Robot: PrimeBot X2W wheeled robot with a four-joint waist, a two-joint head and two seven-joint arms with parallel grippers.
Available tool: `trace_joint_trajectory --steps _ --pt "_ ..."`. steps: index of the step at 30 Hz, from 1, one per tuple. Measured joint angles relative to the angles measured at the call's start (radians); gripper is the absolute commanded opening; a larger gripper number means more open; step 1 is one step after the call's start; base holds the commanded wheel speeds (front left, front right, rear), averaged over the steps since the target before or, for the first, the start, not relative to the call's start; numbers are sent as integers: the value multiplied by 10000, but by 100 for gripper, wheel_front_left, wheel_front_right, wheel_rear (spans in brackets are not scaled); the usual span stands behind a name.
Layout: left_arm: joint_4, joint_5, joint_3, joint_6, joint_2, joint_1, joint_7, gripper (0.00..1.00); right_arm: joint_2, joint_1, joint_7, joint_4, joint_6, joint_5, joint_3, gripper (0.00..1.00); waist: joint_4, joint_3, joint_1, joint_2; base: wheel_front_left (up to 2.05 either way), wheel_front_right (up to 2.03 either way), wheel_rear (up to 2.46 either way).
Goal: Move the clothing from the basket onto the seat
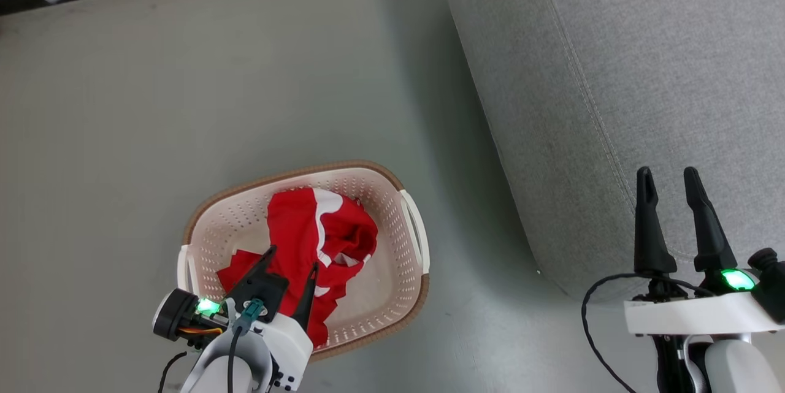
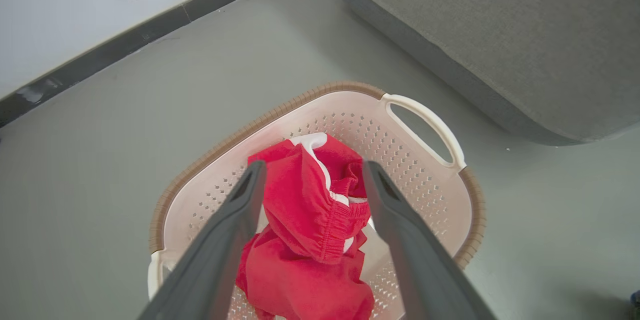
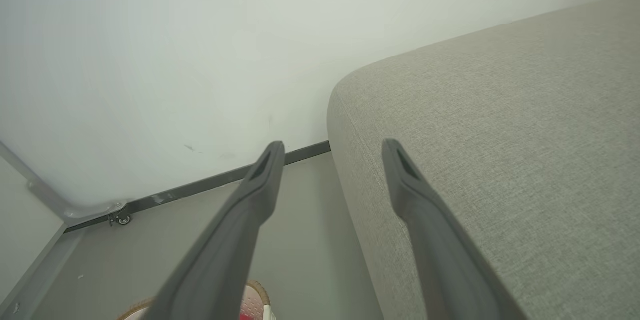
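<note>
Grey floor [image 1: 184, 74] holds the basket [image 1: 294, 173] of crumpled red, white-trimmed clothing [image 1: 300, 221]; left claw [image 1: 293, 257] and right claw [image 1: 667, 172] both spread.

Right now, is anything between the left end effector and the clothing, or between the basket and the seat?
Nothing visible does. The left end effector is open over the clothing in the basket, nothing between them. Only floor lies between basket and seat; the clothing has to clear the basket's own wall.

Readable text, labels, brands, numbers, signs: none. Basket [image 1: 380, 209], clothing [image 1: 300, 221] inside it, seat [image 1: 613, 74] beside the basket: no lettering legible on any of them.
</note>
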Motion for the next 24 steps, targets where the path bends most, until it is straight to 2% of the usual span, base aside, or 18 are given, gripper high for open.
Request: trace_joint_trajectory --steps 17,24 --pt "951 196 73 192 290 -1056 0 100 2 -920 0 -211 0 500 362 100 -682 1514 0 0 0 0 0" --pt "1310 272 54 462 322 -1322 0 100 0 -1362 -2 -217 0 665 485 100 -917 1998 0 0 0 0 0"
